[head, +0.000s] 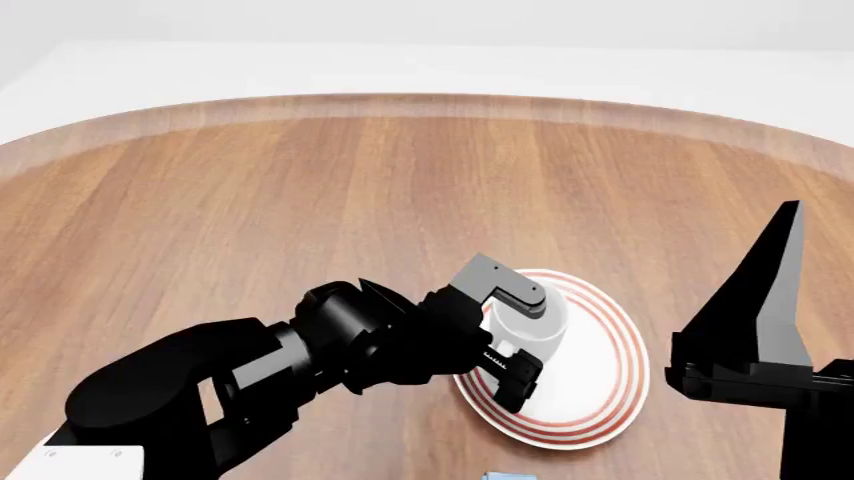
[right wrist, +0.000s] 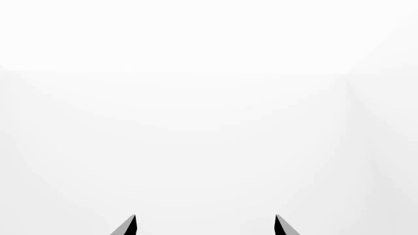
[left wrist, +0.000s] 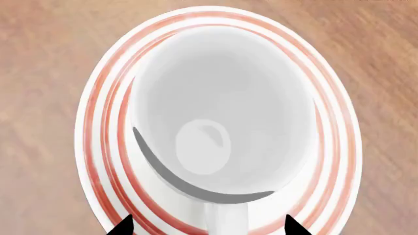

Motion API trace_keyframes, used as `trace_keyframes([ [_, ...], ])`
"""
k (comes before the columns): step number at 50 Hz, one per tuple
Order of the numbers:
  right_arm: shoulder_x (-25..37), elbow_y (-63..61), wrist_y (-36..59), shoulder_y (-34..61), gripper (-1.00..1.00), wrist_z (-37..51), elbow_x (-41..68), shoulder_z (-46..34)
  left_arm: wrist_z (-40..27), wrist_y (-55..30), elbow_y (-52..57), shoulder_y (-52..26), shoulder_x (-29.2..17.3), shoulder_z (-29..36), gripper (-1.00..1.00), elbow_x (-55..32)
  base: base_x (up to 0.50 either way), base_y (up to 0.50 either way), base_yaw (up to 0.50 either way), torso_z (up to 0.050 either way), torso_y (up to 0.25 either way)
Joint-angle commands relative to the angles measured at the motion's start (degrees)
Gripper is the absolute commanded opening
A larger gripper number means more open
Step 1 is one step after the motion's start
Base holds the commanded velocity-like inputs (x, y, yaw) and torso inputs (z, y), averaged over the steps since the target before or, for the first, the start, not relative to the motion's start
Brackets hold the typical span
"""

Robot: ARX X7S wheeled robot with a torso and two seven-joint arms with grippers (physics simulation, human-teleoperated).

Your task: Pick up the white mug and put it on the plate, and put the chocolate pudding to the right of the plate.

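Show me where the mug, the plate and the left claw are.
mug [left wrist: 222, 112], left wrist view, inside wall.
plate [head: 607, 375], head view, bare ringed rim.
left claw [left wrist: 207, 226], left wrist view, between its tips.

One white mug [head: 531, 318], one plate [head: 601, 385] (red-ringed), and one wooden table [head: 334, 200].
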Motion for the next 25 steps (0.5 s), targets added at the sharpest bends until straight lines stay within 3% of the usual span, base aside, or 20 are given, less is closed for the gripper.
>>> trace_keyframes([
  [1,-0.9,-0.1,-0.1,0.0,1.0,-1.1,-1.4,0.7,1.0,0.7,-0.1,-0.5,1.0,-1.3,1.0,0.7,0.0,0.0,0.0,0.0,0.0],
  [9,-0.8,-0.1,-0.3,-0.1,1.0,-1.1,-1.5,0.6,-0.8,0.3,1.2,-2.3,0.5,-2.0,1.0,0.0,0.0,0.0,0.0,0.0,0.0],
  [16,-0.9,0.0,-0.4,-0.1,1.0,-1.1,-1.8,0.3,-5.7,-0.2,11.6,-3.9,-5.3,-3.0,1.0,-0.8,0.0,0.0,0.0,0.0,0.0],
  [20,-0.8,0.0,-0.4,-0.1,1.0,-1.0,-1.9,0.2,-6.5,-0.5,12.8,-4.0,-6.1,-3.3,1.0,-1.2,0.0,0.0,0.0,0.0,0.0],
  [25,-0.8,-0.1,-0.1,0.0,1.0,-0.9,-2.0,0.0,-11.4,-0.9,24.4,-4.9,-11.1,-3.9,1.0,-1.8,0.0,0.0,0.0,0.0,0.0],
])
